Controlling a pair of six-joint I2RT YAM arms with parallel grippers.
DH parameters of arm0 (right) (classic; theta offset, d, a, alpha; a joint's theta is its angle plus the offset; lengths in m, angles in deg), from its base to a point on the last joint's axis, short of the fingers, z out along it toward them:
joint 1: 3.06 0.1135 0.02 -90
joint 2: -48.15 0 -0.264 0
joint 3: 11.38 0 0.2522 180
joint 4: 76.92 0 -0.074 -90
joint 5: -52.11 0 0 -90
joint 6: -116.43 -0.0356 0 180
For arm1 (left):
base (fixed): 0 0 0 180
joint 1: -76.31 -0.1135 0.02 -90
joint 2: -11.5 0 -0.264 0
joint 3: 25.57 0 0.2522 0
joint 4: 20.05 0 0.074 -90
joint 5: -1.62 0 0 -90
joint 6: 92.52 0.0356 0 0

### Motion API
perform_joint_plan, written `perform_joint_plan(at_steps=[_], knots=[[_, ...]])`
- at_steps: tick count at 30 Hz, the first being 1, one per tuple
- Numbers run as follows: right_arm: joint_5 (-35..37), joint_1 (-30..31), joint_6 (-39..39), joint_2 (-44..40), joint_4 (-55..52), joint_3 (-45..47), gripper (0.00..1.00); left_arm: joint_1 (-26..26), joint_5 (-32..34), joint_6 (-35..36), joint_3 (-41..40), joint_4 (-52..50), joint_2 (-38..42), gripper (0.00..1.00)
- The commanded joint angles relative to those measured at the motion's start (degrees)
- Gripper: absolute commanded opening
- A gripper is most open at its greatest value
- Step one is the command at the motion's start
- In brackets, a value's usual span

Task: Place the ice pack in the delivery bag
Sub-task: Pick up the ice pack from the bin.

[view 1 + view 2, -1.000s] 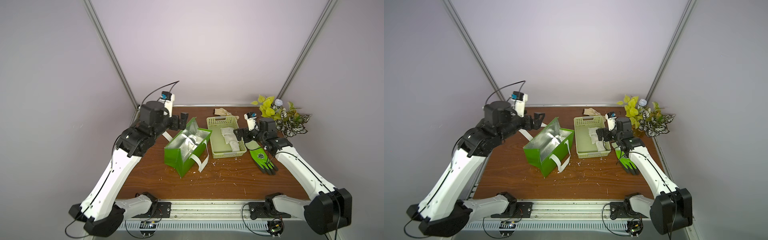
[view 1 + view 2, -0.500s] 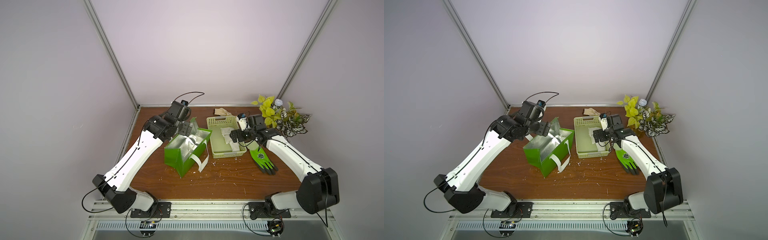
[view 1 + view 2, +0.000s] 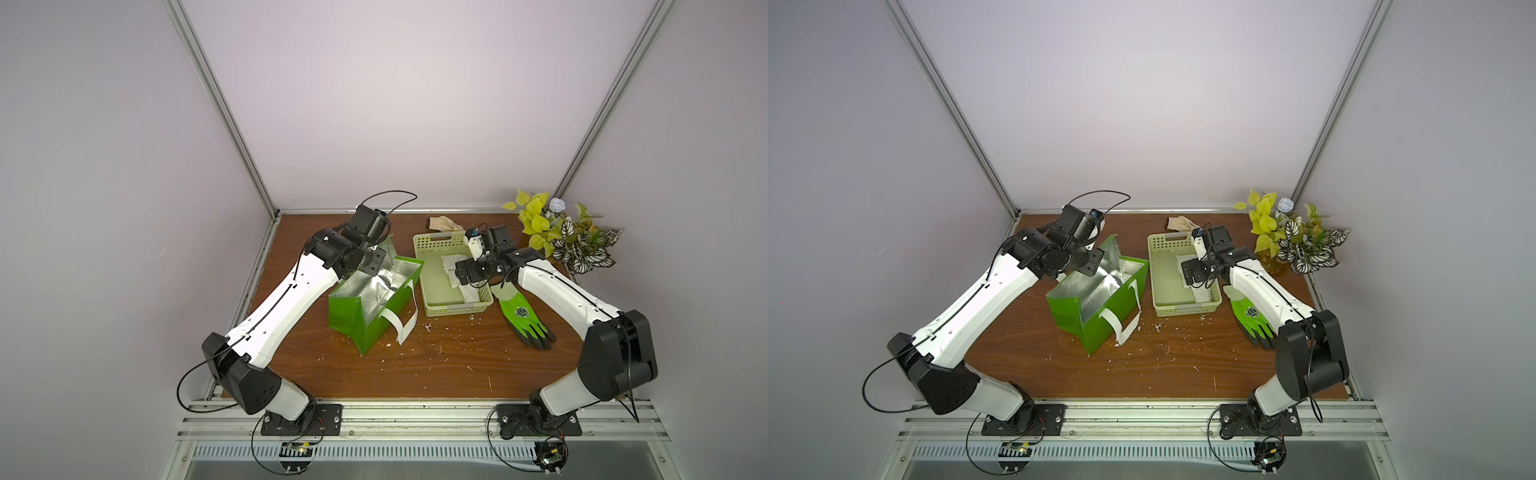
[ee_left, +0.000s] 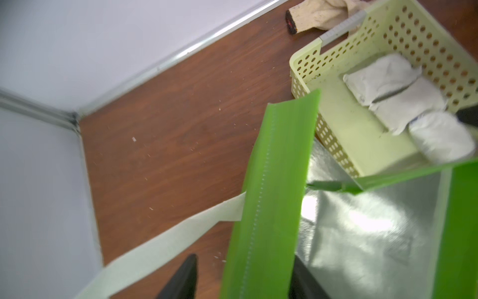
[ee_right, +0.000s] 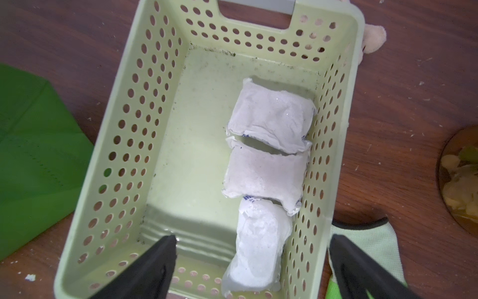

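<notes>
Open (foil-lined) delivery bag — beside basket

**A:** Where is there room over the surface?

**B:** The strip along the 6 o'clock edge is bare but for crumbs. At 9 o'clock the bag stands with its mouth open upward. Its raised flap sits at the 12 o'clock end, between the left gripper jaws, so that end is crowded.

**A:** And the basket?

**B:** It's at 1 o'clock, just beside the bag's corner. Three ice packs line its 3 o'clock wall, and the floor toward 9 is bare. The right gripper has wide jaws straddling that wall, one over the floor and one over the glove outside.

**A:** Further out?

**B:** A plant fills the 2 o'clock corner. A cloth lies just behind the basket's 12 o'clock end.
</notes>
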Motion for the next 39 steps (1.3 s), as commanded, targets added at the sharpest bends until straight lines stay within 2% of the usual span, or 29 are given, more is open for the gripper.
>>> perform_joint_plan(at_steps=[1, 3, 6, 12, 17, 20, 24, 31, 39], knots=[[3.84, 1.06, 1.05, 1.54, -2.71, -3.12, 0.99, 0.41, 1.29, -0.44, 1.49, -1.17, -0.15, 0.33], [4.83, 1.20, 0.97, 3.14, -3.41, -3.94, 0.98, 0.43, 1.82, -1.34, 1.70, -1.04, -0.06, 0.23], [5.51, 1.29, 0.89, 6.69, -4.64, -6.93, 0.94, 0.42, 2.40, -4.14, 1.71, -1.07, 0.27, 0.14], [7.51, 1.64, 3.25, 17.10, -9.85, -18.39, 0.88, -0.05, 1.12, -10.79, 1.59, -0.94, 0.89, 0.10], [5.81, 1.81, 6.88, 25.07, -19.11, -27.71, 0.83, -0.89, 0.37, -12.47, 1.09, -0.94, 1.74, 0.07], [4.47, 2.71, 11.45, 25.28, -20.35, -27.52, 0.85, -0.97, 0.46, -12.60, 0.29, -0.90, 2.19, 0.06], [8.93, 3.19, 19.85, 25.69, -22.03, -28.12, 0.91, -0.99, 0.88, -12.99, -1.45, -0.85, 2.86, 0.04], [13.08, 3.38, 32.45, 29.38, -26.75, -30.86, 0.93, -1.17, 1.03, -12.85, -2.85, -0.86, 3.88, 0.03], [15.44, 3.40, 38.28, 32.55, -26.72, -34.09, 0.92, -1.54, 0.47, -12.67, -2.68, -0.81, 3.44, 0.00]])
